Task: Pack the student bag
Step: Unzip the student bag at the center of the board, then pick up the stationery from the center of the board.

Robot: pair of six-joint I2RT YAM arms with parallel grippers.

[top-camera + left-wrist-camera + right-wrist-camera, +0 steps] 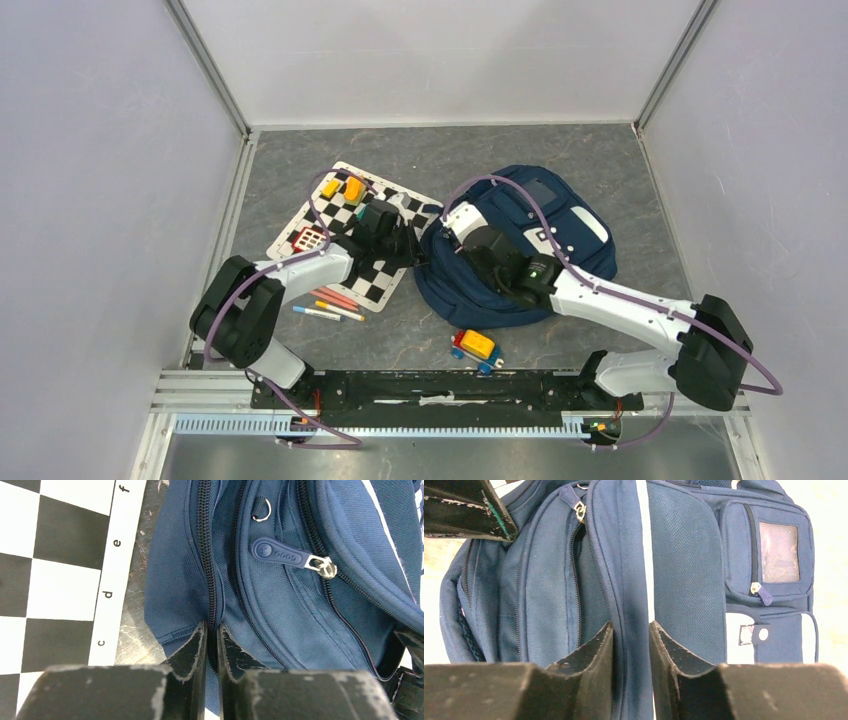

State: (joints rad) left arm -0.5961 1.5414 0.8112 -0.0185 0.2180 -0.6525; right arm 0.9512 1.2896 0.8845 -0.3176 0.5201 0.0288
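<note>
**A:** Top external view first. Where is the bag?

**B:** The bag (pixel 595 255) lies slumped on the bench (pixel 600 150), just right of the chessboard (pixel 378 282). Its left edge is near the board's corner. Only my right arm reaches over it.

**A:** And your tools?

**B:** My left tool (pixel 212 627) is nearly pressed together at the bag's left edge, with a zip (pixel 206 555) running straight into the narrow gap. I think it is nipping the cloth beside the zip, though the wrist view is too close for me to be certain it bites. My right tool (pixel 630 627) is pinching a raised fold of cloth on top, along the pale stripe.

**A:** How will it handle?

**B:** I'd say soft and floppy. The cloth is limp, so it will sag and fold wherever I lift it. It probably weighs little, and the weave doesn't look slippery. Pulling a thin pinch only drags cloth and doesn't move the whole bag.

**A:** Where is the best hold?

**B:** The stiffer seams beside a zip, one tool on each side, so the mouth can be spread. The rubber zip pull (pixel 282 555) is the part to grip for opening a pocket.
</note>
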